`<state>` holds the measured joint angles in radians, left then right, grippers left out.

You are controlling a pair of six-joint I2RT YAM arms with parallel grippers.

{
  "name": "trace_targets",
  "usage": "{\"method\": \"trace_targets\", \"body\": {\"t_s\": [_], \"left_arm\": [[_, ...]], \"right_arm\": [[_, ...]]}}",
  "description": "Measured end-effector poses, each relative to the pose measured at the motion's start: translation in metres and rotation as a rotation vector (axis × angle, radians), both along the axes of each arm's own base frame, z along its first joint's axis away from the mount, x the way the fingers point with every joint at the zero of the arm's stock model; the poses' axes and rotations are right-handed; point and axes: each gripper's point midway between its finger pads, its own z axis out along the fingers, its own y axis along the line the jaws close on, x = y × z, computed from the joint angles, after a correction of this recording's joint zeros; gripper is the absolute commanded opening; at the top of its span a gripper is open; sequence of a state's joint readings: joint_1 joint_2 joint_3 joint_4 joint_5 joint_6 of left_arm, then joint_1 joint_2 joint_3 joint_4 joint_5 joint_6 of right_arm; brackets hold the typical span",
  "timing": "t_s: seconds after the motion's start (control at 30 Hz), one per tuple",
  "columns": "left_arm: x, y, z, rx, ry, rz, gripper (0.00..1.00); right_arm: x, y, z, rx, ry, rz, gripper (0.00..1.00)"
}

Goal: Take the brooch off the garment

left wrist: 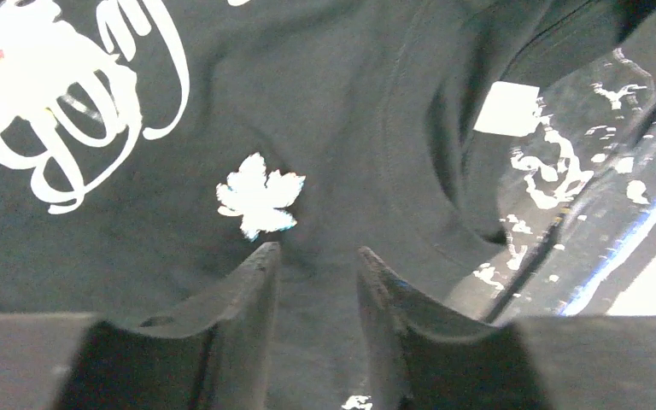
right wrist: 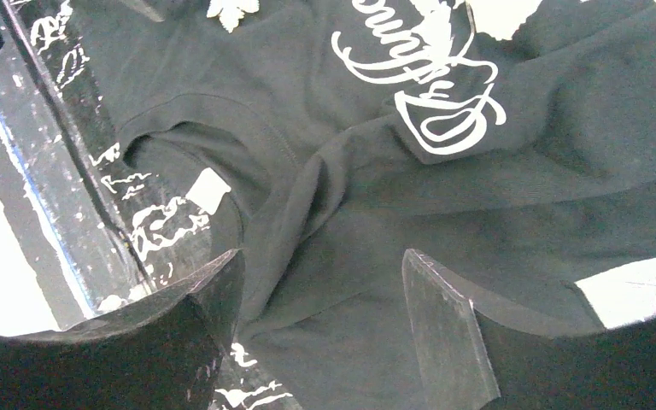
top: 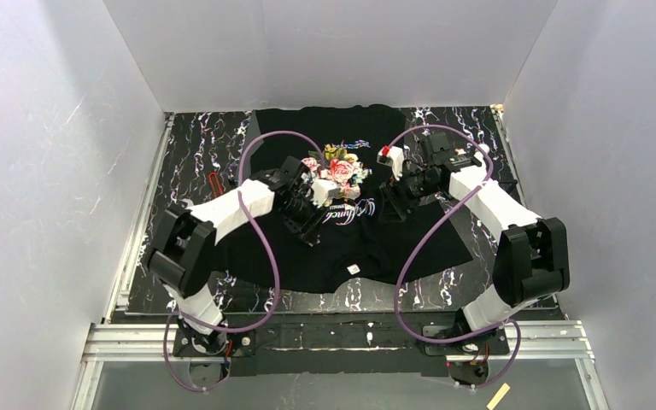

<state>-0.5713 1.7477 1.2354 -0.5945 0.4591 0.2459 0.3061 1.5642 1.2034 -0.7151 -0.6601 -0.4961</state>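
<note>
The garment (top: 307, 265), a black T-shirt with a rose print (top: 339, 171) and white cursive lettering (left wrist: 68, 128), lies spread on the table. The brooch (left wrist: 259, 195), a small white leaf shape, sits on the fabric below the lettering; it also shows at the top of the right wrist view, brooch (right wrist: 232, 10). My left gripper (left wrist: 316, 249) hovers low over the shirt, open by a narrow gap, its left fingertip just short of the brooch. My right gripper (right wrist: 320, 254) stands open wide over a raised fold of fabric beside the collar. Nothing is held.
The white neck label (left wrist: 506, 108) lies inside the collar near the shirt's front edge. The black marbled table (top: 188, 162) is ringed by white walls, with a metal rail (top: 342, 337) along the near side. A small red object (top: 213, 184) lies left of the shirt.
</note>
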Motion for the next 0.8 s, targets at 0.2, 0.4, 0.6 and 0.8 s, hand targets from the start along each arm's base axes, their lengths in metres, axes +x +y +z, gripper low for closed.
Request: {"method": "trace_targets", "body": {"t_s": [0.2, 0.4, 0.6, 0.8], "left_arm": [[0.002, 0.02, -0.004, 0.051, -0.196, -0.008, 0.49], [0.014, 0.015, -0.009, 0.108, -0.36, -0.057, 0.54], [0.016, 0.012, -0.016, 0.147, -0.439, -0.116, 0.58], [0.017, 0.007, -0.026, 0.174, -0.484, -0.161, 0.59]], "right_arm": [[0.011, -0.002, -0.004, -0.02, -0.023, -0.051, 0.65], [0.012, -0.007, -0.01, -0.052, -0.007, -0.091, 0.55], [0.012, -0.012, -0.014, -0.08, 0.006, -0.118, 0.51], [0.003, -0.023, -0.032, -0.121, 0.059, -0.144, 0.43]]}}
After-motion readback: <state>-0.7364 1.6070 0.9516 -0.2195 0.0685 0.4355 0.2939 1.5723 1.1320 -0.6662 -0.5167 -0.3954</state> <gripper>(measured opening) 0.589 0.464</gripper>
